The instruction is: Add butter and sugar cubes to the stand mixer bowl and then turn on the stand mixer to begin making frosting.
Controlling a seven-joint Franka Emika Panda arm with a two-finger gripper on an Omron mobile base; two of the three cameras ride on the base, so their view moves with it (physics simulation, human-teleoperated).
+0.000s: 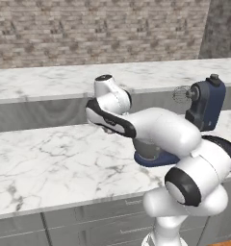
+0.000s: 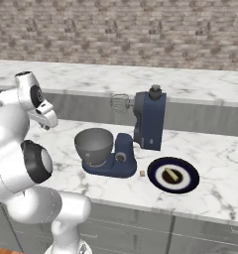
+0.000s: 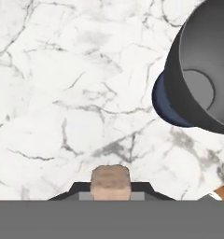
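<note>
Sugar cube (image 3: 110,181): clenched between the jaws, above the marble counter (image 3: 62,93). Stand mixer bowl (image 3: 205,79): empty, seated on navy stand mixer (image 2: 148,121) base, off to one side. Risk: cube released before it is above the bowl lands on counter.

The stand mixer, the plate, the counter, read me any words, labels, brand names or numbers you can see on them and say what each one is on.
None. The stand mixer, its bowl, the plate and the marble counter show no readable lettering, number or sign.
</note>
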